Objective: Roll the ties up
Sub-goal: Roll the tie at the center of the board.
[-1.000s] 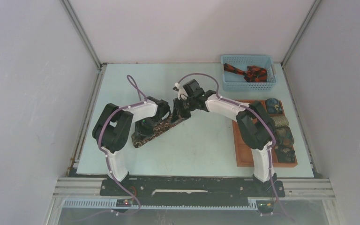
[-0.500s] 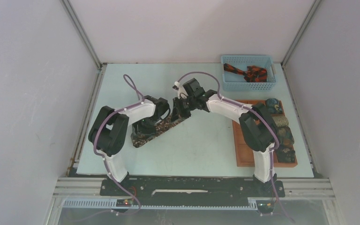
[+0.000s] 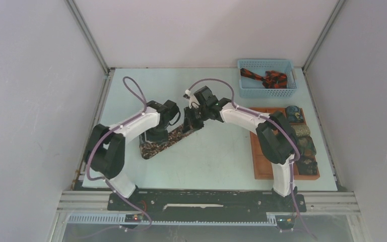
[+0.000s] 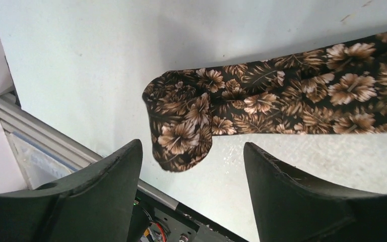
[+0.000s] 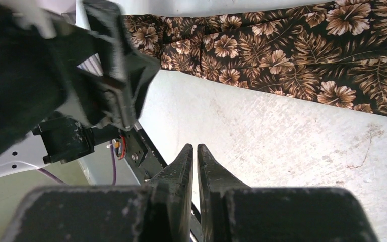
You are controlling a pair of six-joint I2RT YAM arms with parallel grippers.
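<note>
Wide apart, the fingers of my left hand (image 4: 190, 151) hold nothing. The two dark pads sit at the bottom of the left wrist view. Between and just above them lies the folded-over end of the brown floral tie (image 4: 282, 101). The doubled end makes a rounded lump at the centre of that frame. The rest of the tie runs flat off to the upper right, across the pale tabletop (image 4: 80, 60).

My right hand (image 5: 195, 151) is pinched almost together, with only a thin slit between the tips and nothing in it. It points at bare tabletop, and the same tie crosses the top of the right wrist view just beyond it. It does not touch the fabric.

From above, the tie lies on a slant at centre-left of the frame, with my left hand over its lower-left end and my right hand beside its upper-right part. At the upper right stands a blue basket (image 3: 247, 91) with a black and red-orange tie (image 3: 264, 78) bunched inside. Below it, along the right edge, an orange-brown tray (image 3: 262, 151) keeps rolled ties (image 3: 302, 130) in its right-hand column of compartments.
</note>
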